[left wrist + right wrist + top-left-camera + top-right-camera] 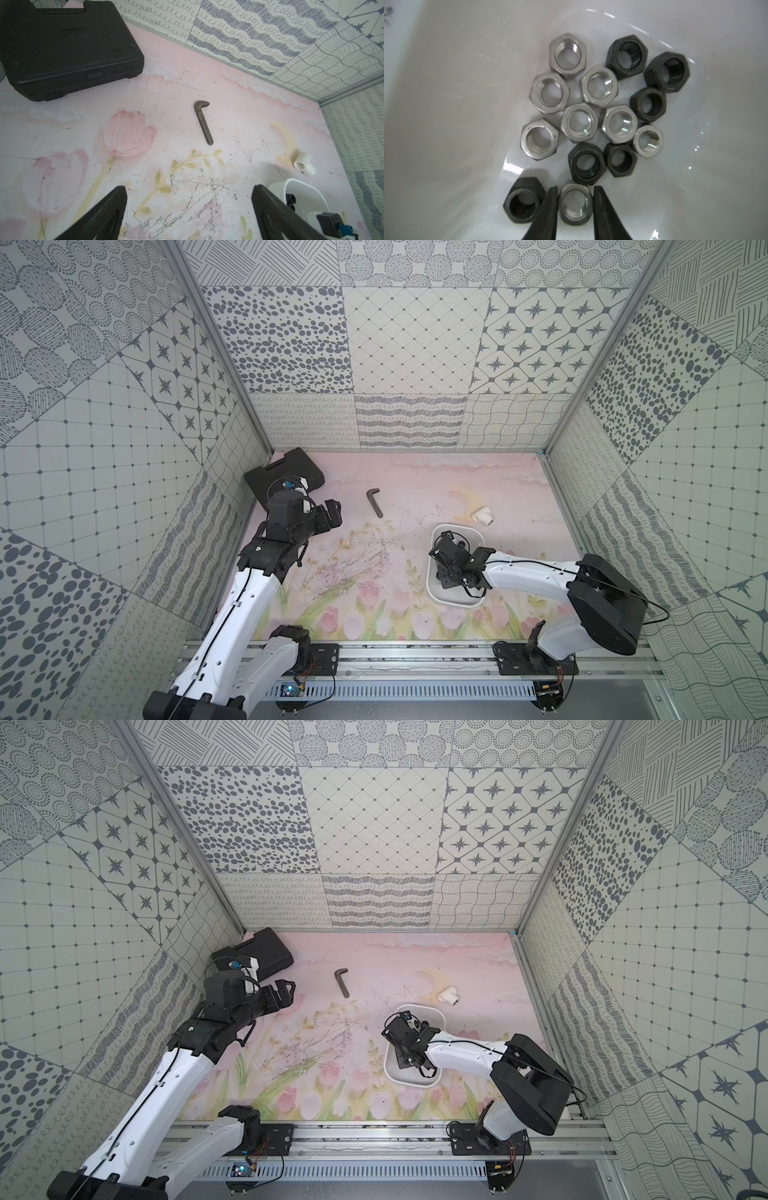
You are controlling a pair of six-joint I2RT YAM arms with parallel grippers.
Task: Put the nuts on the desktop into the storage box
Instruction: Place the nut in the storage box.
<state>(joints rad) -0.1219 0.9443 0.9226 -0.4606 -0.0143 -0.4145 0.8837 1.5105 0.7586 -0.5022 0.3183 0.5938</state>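
Your right gripper (575, 204) sits low in the storage box (436, 593), jaws flanking a silver nut (575, 205); grasp or release, I cannot tell. Lifting clenched could drag it out. Left gripper (189, 209) hangs released over the table (415, 489).

I can't read any text, label, brand or number from here. The black case (62, 47) has a raised strip on its lid that could be embossed lettering, but it is too faint for me to make out in the left wrist view. One of the silver nuts (549, 92) in the white tray (446, 104) carries small stamped marks on its face in the right wrist view; I cannot tell what they spell. The toothed metal bar (204, 121) has a faint line along its shaft, unreadable too.
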